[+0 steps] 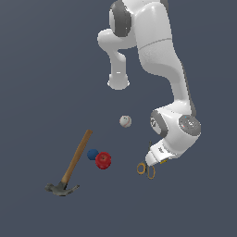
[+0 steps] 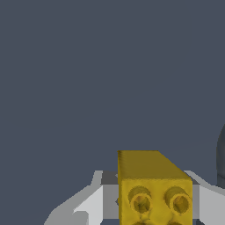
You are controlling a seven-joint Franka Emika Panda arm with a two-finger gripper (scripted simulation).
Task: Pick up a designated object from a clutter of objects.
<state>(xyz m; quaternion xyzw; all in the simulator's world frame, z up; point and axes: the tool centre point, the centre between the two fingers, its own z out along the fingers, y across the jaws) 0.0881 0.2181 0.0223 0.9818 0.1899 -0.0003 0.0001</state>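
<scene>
The tiny yellow studded block [image 2: 154,189] sits between my gripper's fingers [image 2: 90,204] in the wrist view, and the pads press against both of its sides. In the exterior view my gripper [image 1: 159,159] is low over the floor at the right, and a sliver of the yellow block [image 1: 163,161] shows under the hand. The gripper is shut on the block. The yellow-handled scissors [image 1: 146,169] lie just beside the hand, on the exterior view's left of it.
A white baseball [image 1: 125,121] lies further back. A red apple [image 1: 103,160] and a small blue ball [image 1: 92,154] touch each other at the middle left. A wooden-handled hammer [image 1: 74,162] lies diagonally at the exterior view's left. The arm's base [image 1: 118,82] stands behind.
</scene>
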